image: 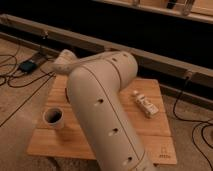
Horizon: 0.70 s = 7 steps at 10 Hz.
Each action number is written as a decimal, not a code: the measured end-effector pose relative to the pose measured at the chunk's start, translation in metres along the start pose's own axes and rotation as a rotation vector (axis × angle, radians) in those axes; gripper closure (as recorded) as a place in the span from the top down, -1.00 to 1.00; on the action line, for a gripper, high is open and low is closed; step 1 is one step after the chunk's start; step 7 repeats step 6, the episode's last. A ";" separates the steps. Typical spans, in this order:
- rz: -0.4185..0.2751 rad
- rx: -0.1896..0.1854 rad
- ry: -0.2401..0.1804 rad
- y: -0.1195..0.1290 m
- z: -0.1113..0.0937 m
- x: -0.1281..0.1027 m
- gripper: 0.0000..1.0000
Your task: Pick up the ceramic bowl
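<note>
The arm (102,115) fills the middle of the view, a fat white limb rising from the bottom edge and bending away over the wooden counter (150,130) toward its far left corner. The end effector is somewhere past that bend, hidden behind the arm's own bulk, so I cannot tell how it stands or whether it has anything. The bowl is not to be seen either; my guess is the arm covers it, but I can't place it. What does show is a white mug (53,118) with a dark inside, standing upright near the front left, and a small white packet (145,106) lying toward the right side, well apart from the mug. This looks to me like the lift, the grasp not yet confirmed. The next move calls for lifting further without brushing the mug.
</note>
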 end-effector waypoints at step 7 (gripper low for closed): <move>0.054 -0.057 -0.064 0.018 -0.015 -0.012 -1.00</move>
